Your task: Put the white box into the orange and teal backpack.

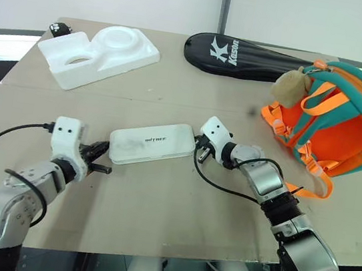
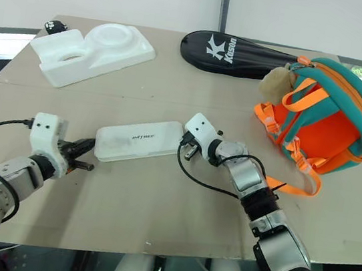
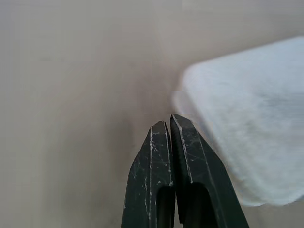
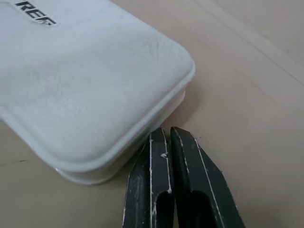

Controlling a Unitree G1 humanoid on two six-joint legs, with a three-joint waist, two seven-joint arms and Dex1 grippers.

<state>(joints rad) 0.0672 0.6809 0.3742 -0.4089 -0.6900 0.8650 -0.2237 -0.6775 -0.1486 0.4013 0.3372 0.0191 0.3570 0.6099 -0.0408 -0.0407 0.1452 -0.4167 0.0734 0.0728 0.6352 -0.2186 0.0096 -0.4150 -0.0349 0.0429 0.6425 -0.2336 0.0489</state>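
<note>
The white box lies flat near the middle of the tan table, dark lettering up. My left gripper is shut and holds nothing, its tips just off the box's left end. My right gripper is shut too and holds nothing; it sits at the box's right end, close beside the rounded corner. Whether either gripper touches the box I cannot tell. The orange and teal backpack stands at the right of the table, a beige plush charm hanging at its top left.
A bulky white foam piece with round hollows lies at the back left. A long black racket bag lies along the back edge behind the backpack. Black cables trail from both wrists. The table's front edge is close to both arms.
</note>
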